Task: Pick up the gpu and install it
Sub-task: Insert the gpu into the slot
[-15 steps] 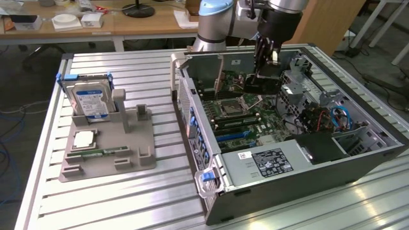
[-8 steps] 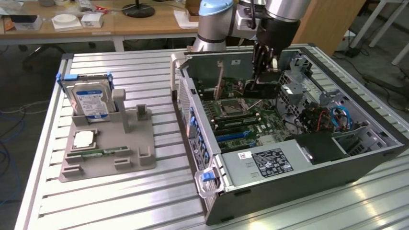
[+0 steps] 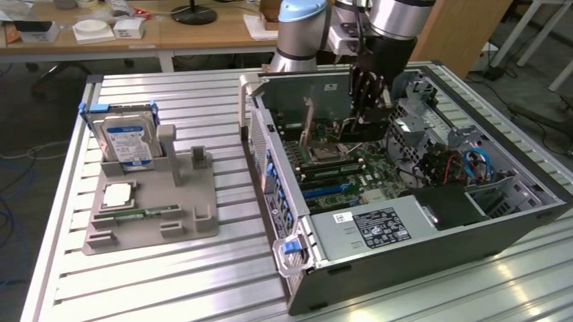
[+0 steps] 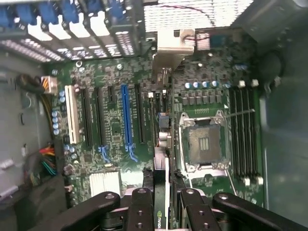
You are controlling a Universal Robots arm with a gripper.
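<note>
Gripping the gpu [image 4: 162, 159] edge-on, the half-closed end effector [image 4: 162, 179] has its length parallel to the slots [image 4: 126, 115] (bracket [image 4: 171, 45] rearward).

Open from above into the case [image 3: 430, 261]. Blocked at the case's end nearest the exterior camera by PSU [image 3: 372, 225]. Crowded along the case's side at the exterior view's right with drive cage [image 3: 417, 124] and cables [image 3: 474, 164]. Mid-case, taken up by gpu [image 4: 161, 183], standing on edge; bare slots [image 4: 126, 115] just beside.
</note>
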